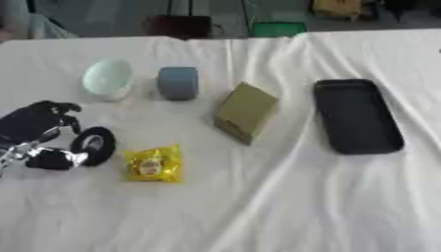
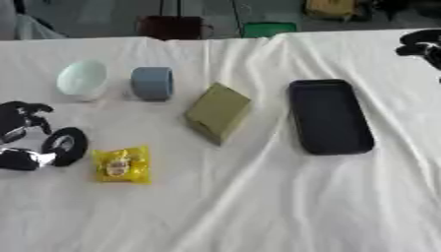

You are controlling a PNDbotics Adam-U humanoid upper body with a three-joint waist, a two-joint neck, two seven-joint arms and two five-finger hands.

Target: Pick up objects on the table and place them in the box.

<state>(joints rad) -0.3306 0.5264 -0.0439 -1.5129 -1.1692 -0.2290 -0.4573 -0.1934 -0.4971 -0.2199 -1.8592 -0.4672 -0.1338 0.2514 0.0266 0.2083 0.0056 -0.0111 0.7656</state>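
No readable text anywhere, small yellow crinkled packet bears a red-and-white label, too blurred to read

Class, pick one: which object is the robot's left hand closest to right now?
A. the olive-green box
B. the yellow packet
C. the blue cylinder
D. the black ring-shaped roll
D: the left hand has its fingers and thumb curled round the black ring-shaped roll, while the yellow packet, blue cylinder and olive-green box lie untouched on the white cloth.
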